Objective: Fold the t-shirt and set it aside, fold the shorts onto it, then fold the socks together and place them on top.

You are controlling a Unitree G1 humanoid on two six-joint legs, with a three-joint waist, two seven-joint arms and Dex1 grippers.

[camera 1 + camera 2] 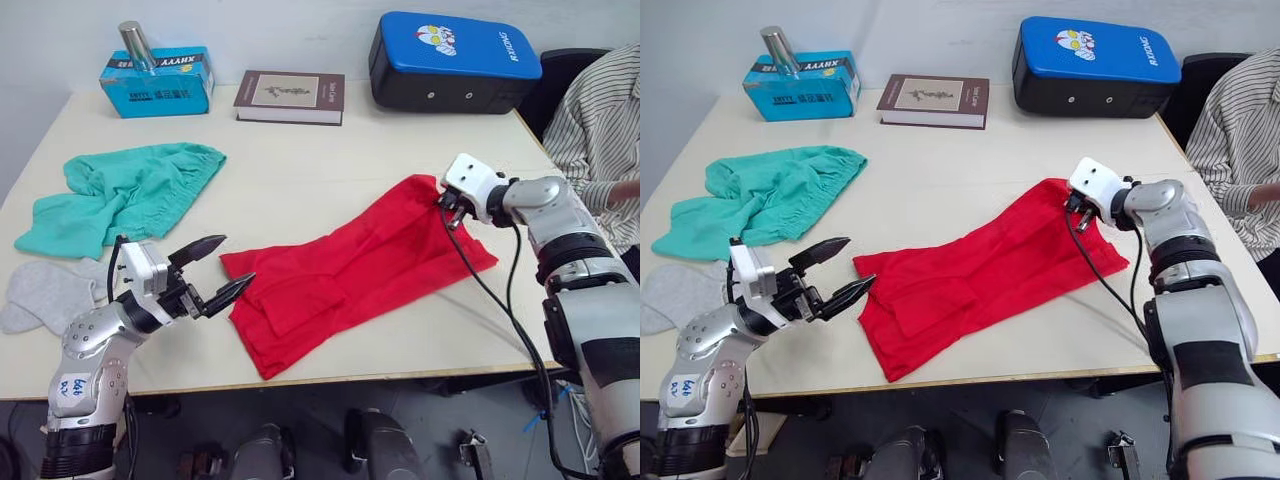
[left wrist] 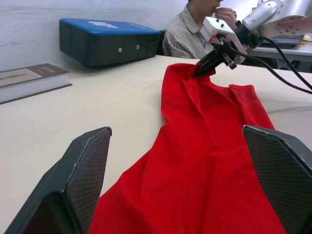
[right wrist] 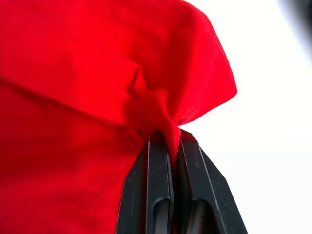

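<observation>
The red t-shirt (image 1: 350, 270) lies stretched in a long diagonal band across the table's middle, from the front left to the right. My right gripper (image 1: 447, 207) is shut on its far right end, and the right wrist view shows a pinch of red cloth (image 3: 161, 124) between the closed fingers. My left gripper (image 1: 222, 268) is open just left of the shirt's near end, with nothing between its fingers. The teal shorts (image 1: 120, 195) lie crumpled at the left. The grey socks (image 1: 48, 293) rest near the table's left front edge, beside my left arm.
A blue tissue box (image 1: 157, 82) with a metal cylinder (image 1: 136, 46) on it, a brown book (image 1: 290, 96) and a blue padded case (image 1: 455, 60) line the table's back edge. A person in a striped shirt (image 1: 600, 130) sits at the right.
</observation>
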